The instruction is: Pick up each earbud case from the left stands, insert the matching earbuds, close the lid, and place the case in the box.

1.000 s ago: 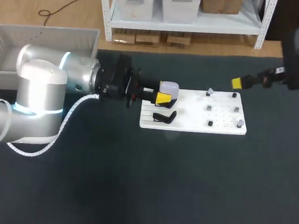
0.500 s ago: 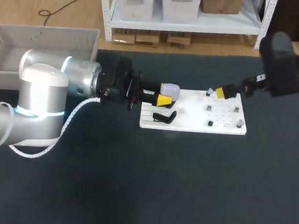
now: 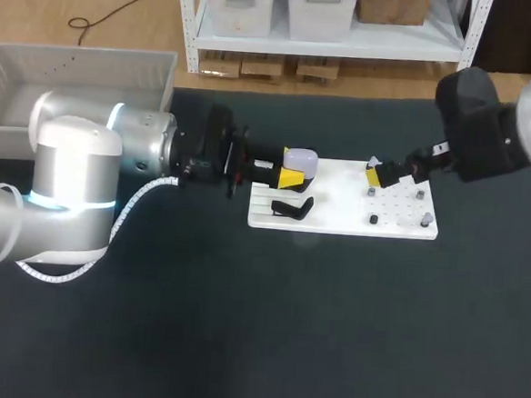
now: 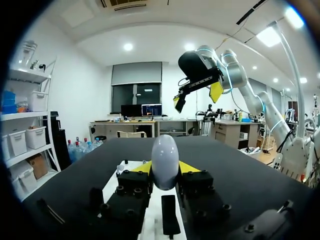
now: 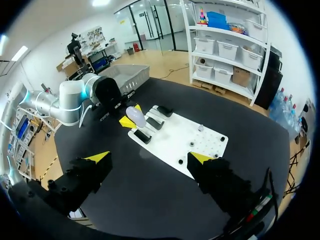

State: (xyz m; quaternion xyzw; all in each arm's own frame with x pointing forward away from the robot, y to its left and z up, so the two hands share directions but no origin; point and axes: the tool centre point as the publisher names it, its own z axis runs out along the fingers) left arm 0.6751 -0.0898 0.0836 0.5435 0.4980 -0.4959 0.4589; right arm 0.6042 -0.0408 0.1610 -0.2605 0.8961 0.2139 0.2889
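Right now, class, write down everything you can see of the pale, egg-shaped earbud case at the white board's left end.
The pale lavender-grey earbud case is smooth, rounded and egg-shaped, like glossy plastic, with its lid shut. The left gripper is shut on it, one yellow-tipped finger on each side. It sits over the left end of the flat white board, beside a black stand. Whether anything supports it underneath is hidden.

pale lilac earbud case, white board, black stand, dark table, light grey box.
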